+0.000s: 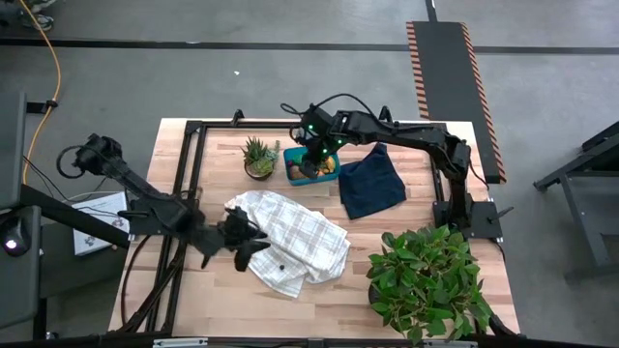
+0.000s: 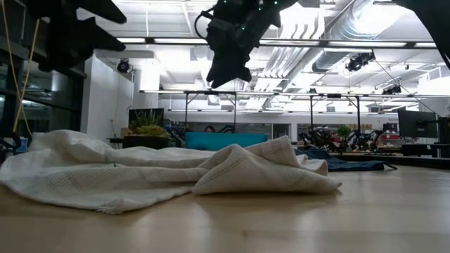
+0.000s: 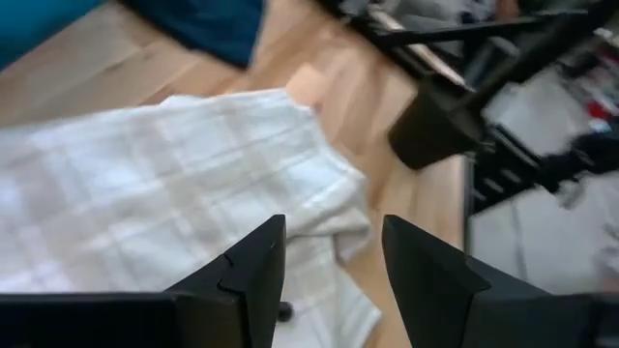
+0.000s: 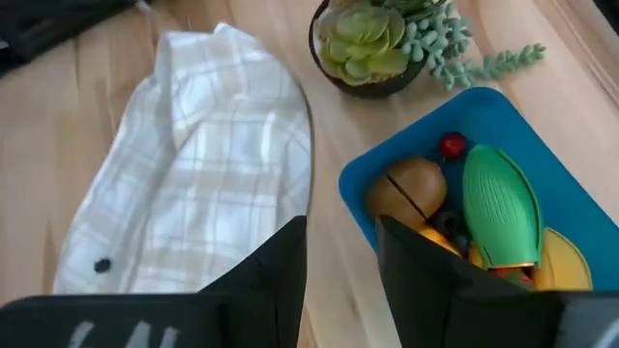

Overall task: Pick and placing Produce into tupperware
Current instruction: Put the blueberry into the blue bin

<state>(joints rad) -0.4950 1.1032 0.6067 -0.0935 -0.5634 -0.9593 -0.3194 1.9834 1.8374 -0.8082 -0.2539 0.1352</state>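
Hovering over the near edge of the blue container [image 4: 542, 126], the right gripper [image 4: 340, 253] has its two dark fingers parted with nothing between them. Inside the container lies the produce [image 4: 498, 208]: a ribbed green piece, a brown piece [image 4: 406, 188] beside it, a small red berry [image 4: 452, 146] toward the far end, and bits of yellow and orange under the green one. From above, the container [image 1: 293, 172] sits near the back edge of the wooden table [image 1: 319, 314], just beside a small potted succulent [image 1: 258, 158] on one side and a dark navy cloth [image 1: 372, 184] on the other.

Off toward the front, the left gripper [image 3: 329, 266] hangs above a crumpled white checked towel [image 1: 290, 237], its fingers spread and empty. The towel fills the middle of the table, close to the container. A big leafy plant [image 1: 426, 280] stands at the front right corner
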